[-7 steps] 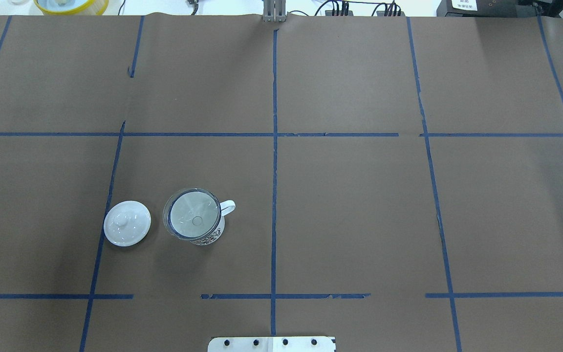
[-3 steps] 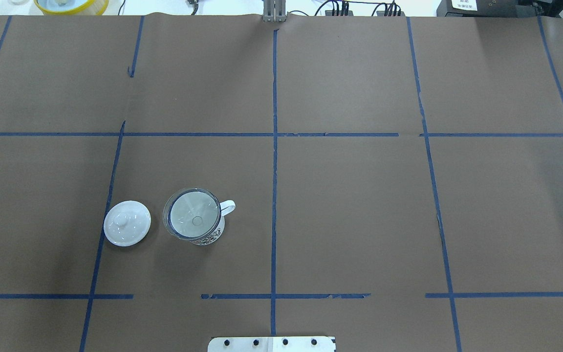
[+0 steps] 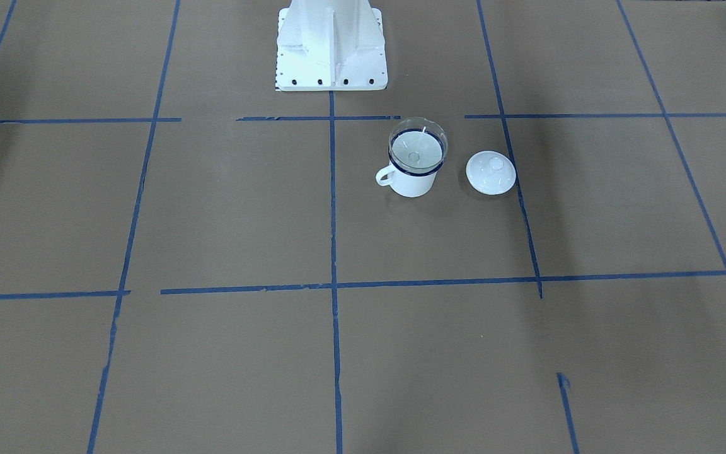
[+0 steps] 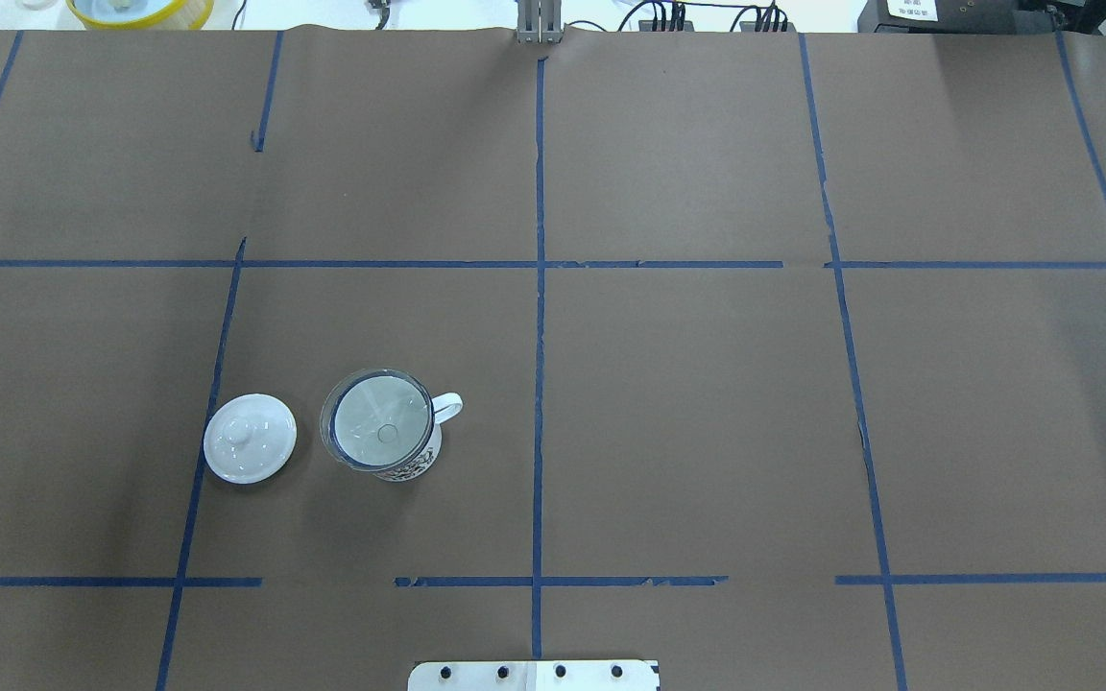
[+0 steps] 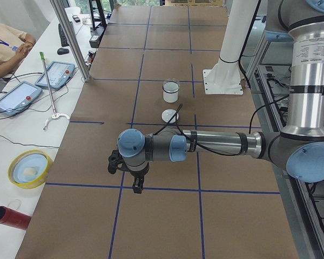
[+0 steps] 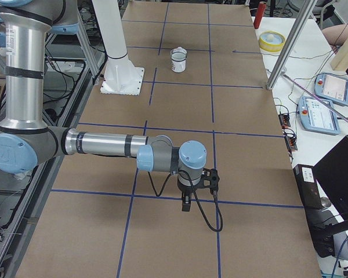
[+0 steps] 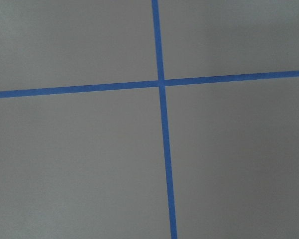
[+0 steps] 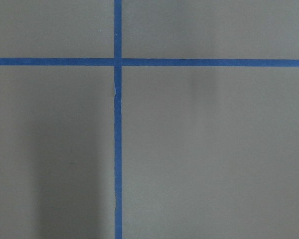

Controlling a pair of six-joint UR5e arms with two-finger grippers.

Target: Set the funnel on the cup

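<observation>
The clear funnel (image 4: 375, 432) sits in the mouth of the white cup (image 4: 450, 407) with the dark blue rim, left of the table's middle. Both show in the front-facing view, funnel (image 3: 418, 148) on cup (image 3: 413, 184). Neither gripper is in the overhead or front-facing view. My left gripper (image 5: 136, 186) hangs over the table's left end, far from the cup (image 5: 171, 95); it is open. My right gripper (image 6: 185, 205) hangs over the right end; it is open too. Both wrist views show only brown paper and blue tape.
A white knobbed lid (image 4: 250, 438) lies on the table just left of the cup. The robot's white base (image 3: 330, 44) stands at the near edge. A yellow bowl (image 5: 29, 168), teach pendants (image 5: 55, 74) and an operator are on the side bench.
</observation>
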